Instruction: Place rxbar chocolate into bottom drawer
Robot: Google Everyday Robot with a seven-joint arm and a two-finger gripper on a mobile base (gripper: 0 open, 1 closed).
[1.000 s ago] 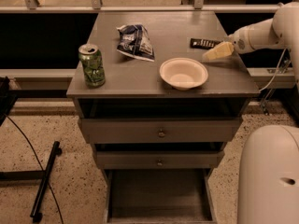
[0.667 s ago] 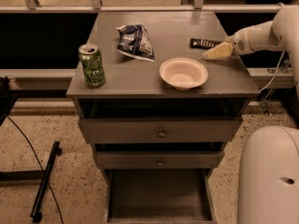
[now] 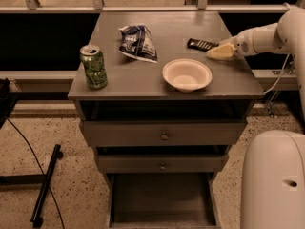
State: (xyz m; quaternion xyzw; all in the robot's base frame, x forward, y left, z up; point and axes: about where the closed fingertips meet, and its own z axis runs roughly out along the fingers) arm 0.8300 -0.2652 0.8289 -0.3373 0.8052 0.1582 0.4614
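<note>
The rxbar chocolate (image 3: 201,44), a small flat black bar with white lettering, lies on the cabinet top at the back right. My gripper (image 3: 215,52) reaches in from the right and sits just right of the bar, its pale tip touching or nearly touching the bar's right end. The bottom drawer (image 3: 162,199) is pulled out at the foot of the grey cabinet, showing a plain flat floor with nothing in it.
A white bowl (image 3: 187,74) sits front right on the cabinet top (image 3: 119,80). A green can (image 3: 93,66) stands front left. A dark-blue-and-white snack bag (image 3: 137,42) lies mid-back. Two knobbed drawers (image 3: 164,136) are shut. My white base (image 3: 271,180) is bottom right.
</note>
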